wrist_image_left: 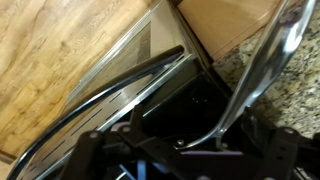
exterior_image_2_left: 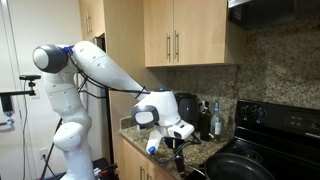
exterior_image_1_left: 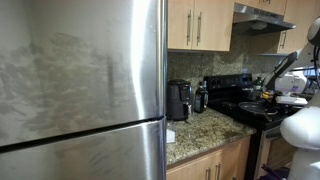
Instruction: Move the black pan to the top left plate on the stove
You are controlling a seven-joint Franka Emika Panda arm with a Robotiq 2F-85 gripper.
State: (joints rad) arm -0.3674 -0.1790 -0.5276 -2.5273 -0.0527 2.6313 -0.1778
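The black pan (exterior_image_2_left: pixel 240 166) lies at the bottom of an exterior view, at the front of the stove (exterior_image_2_left: pixel 285 118). The stove's black back panel also shows in an exterior view (exterior_image_1_left: pixel 232 85). My gripper (exterior_image_2_left: pixel 180 149) hangs from the white arm just left of the pan, close above its handle side. In the wrist view the gripper (wrist_image_left: pixel 190 150) shows two dark fingers set wide apart. A thin shiny curved metal strip (wrist_image_left: pixel 250 70) runs between them over a black surface. I cannot tell whether the fingers touch it.
A steel fridge (exterior_image_1_left: pixel 80 80) fills the near side. A black coffee maker (exterior_image_1_left: pixel 178 100) and a bottle (exterior_image_2_left: pixel 215 120) stand on the granite counter (exterior_image_1_left: pixel 200 130) beside the stove. Wooden cabinets (exterior_image_2_left: pixel 180 40) hang above.
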